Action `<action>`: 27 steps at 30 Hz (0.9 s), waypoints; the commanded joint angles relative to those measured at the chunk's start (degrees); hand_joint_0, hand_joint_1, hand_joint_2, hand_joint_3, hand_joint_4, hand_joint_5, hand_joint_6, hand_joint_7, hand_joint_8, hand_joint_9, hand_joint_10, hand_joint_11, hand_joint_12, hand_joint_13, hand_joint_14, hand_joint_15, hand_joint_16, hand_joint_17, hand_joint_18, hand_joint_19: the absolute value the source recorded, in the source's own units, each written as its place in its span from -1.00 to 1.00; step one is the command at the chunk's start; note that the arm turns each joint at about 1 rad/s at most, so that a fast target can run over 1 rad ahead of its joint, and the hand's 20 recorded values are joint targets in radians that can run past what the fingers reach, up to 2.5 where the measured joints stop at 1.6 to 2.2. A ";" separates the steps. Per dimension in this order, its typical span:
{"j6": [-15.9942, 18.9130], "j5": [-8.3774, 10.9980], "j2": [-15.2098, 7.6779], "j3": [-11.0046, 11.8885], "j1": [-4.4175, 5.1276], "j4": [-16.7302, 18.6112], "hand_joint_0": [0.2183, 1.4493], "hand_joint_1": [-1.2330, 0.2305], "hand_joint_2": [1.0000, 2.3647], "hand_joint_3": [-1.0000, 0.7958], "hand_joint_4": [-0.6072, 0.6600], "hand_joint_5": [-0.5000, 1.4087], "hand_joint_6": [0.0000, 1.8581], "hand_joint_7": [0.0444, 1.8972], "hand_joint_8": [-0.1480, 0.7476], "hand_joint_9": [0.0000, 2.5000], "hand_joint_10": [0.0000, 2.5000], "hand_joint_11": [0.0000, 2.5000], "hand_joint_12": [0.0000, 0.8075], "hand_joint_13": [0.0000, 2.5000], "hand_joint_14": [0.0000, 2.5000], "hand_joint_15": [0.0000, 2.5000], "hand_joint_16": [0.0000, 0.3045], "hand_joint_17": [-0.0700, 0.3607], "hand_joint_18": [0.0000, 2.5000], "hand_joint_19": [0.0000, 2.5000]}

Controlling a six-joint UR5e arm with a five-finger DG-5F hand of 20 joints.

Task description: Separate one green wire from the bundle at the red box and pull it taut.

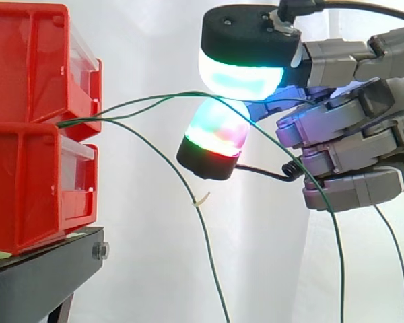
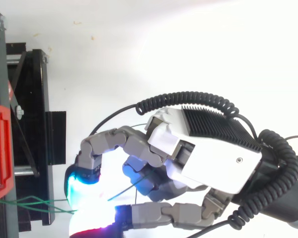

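Note:
Two red bins (image 1: 34, 188) are stacked at the left, and thin green wires come out between them. One green wire (image 1: 148, 101) arcs up and rightward, still slack, and passes between two glowing fingertips (image 1: 241, 74) of my hand (image 1: 350, 155). The upper pad and the pad below it meet on that wire. Beyond the pinch it falls away to the lower right. A second green wire (image 1: 182, 182) droops down from the bins, apart from the hand. From above, my hand (image 2: 208, 158) sits right of the red bin (image 2: 2, 153), with the green wires (image 2: 39, 202) leading to its pads.
The bins rest on a black stand (image 1: 40, 276), which runs down the left side in the top view (image 2: 39, 124). Another green strand (image 1: 394, 256) hangs below the hand at the right. A white curtain is behind everything.

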 commanded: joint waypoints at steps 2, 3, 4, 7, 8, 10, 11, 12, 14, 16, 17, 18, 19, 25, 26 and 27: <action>0.35 0.08 0.03 0.05 0.06 0.00 -0.38 -0.34 -0.97 -0.15 0.36 -0.70 -0.06 0.13 0.23 0.13 1.00 0.39 0.07 0.40 1.00 -0.51 -0.66 -0.13 0.77 0.40; 0.44 0.08 0.03 -0.03 -0.03 0.00 -0.37 -0.34 -0.96 -0.13 0.35 -0.70 -0.06 0.13 0.22 0.12 1.00 0.37 0.07 0.39 1.00 -0.50 -0.65 -0.12 0.76 0.40; 0.44 0.08 -0.06 0.05 -0.03 0.00 -0.37 -0.35 -0.96 -0.12 0.35 -0.70 -0.06 0.13 0.21 0.12 1.00 0.35 0.08 0.39 1.00 -0.50 -0.65 -0.12 0.76 0.40; 0.44 0.08 0.03 -0.03 -0.03 0.00 -0.37 -0.34 -0.96 -0.08 0.33 -0.70 -0.05 0.12 0.19 0.12 1.00 0.26 0.06 0.38 1.00 -0.52 -0.66 -0.13 0.75 0.40; 0.44 0.08 -0.06 -0.03 0.06 0.00 -0.37 -0.34 -0.96 -0.07 0.33 -0.70 -0.05 0.12 0.18 0.12 1.00 0.26 0.08 0.38 1.00 -0.52 -0.65 -0.12 0.75 0.40; 0.53 0.08 0.03 -0.03 -0.03 -0.17 -0.38 -0.34 -0.96 -0.05 0.32 -0.69 -0.05 0.12 0.17 0.13 1.00 0.18 0.08 0.38 1.00 -0.52 -0.66 -0.13 0.73 0.40; 0.62 0.08 0.03 0.05 -0.03 -0.17 -0.38 -0.33 -0.95 -0.03 0.31 -0.69 -0.05 0.12 0.16 0.12 1.00 0.19 0.07 0.37 1.00 -0.51 -0.66 -0.13 0.71 0.39; 0.79 0.08 0.03 0.05 0.06 -0.17 -0.38 -0.33 -0.96 -0.02 0.31 -0.69 -0.05 0.12 0.16 0.11 1.00 0.17 0.08 0.36 1.00 -0.50 -0.65 -0.12 0.71 0.38; 1.15 0.08 0.03 -0.03 0.06 -0.17 -0.39 -0.33 -0.95 0.01 0.29 -0.69 -0.05 0.13 0.15 0.14 1.00 0.17 0.06 0.35 1.00 -0.47 -0.66 -0.14 0.65 0.38; 1.32 0.08 0.03 -0.03 0.06 -0.35 -0.39 -0.33 -0.96 0.02 0.29 -0.68 -0.05 0.14 0.13 0.16 0.88 0.22 0.03 0.37 0.79 -0.38 -0.65 -0.12 0.63 0.36; 1.32 0.08 0.03 0.05 0.06 -0.44 -0.39 -0.33 -0.96 0.03 0.27 -0.68 -0.05 0.17 0.14 0.16 0.52 0.28 0.03 0.37 0.54 -0.29 -0.65 -0.11 0.59 0.36; 1.41 -0.01 0.03 0.05 -0.03 -0.70 -0.39 -0.33 -0.96 0.03 0.26 -0.68 -0.05 0.18 0.15 0.18 0.28 0.32 0.02 0.37 0.38 -0.23 -0.64 -0.11 0.58 0.35; 1.50 -0.01 0.03 -0.03 -0.03 -0.79 -0.39 -0.33 -0.96 0.03 0.26 -0.67 -0.05 0.19 0.13 0.20 -0.12 0.41 0.03 0.37 -0.28 0.06 -0.63 -0.09 0.51 0.32; 2.99 0.08 0.21 0.14 0.06 -2.46 -0.39 -0.29 -0.96 0.02 0.18 -0.65 -0.06 0.28 0.07 0.09 -0.98 0.15 0.13 -0.02 -0.98 -0.25 -0.64 -0.11 0.21 0.14; 3.17 0.08 0.30 0.14 0.06 -2.81 -0.40 -0.29 -0.96 0.02 0.14 -0.65 -0.07 0.30 0.09 0.03 -0.98 -0.03 0.10 -0.15 -0.98 -0.41 -0.62 -0.07 0.10 0.00; 3.25 0.08 0.56 0.14 0.06 -3.25 -0.40 -0.29 -0.96 0.02 0.12 -0.64 -0.07 0.31 0.07 0.01 -0.98 -0.12 0.09 -0.19 -0.98 -0.46 -0.62 -0.07 0.04 -0.03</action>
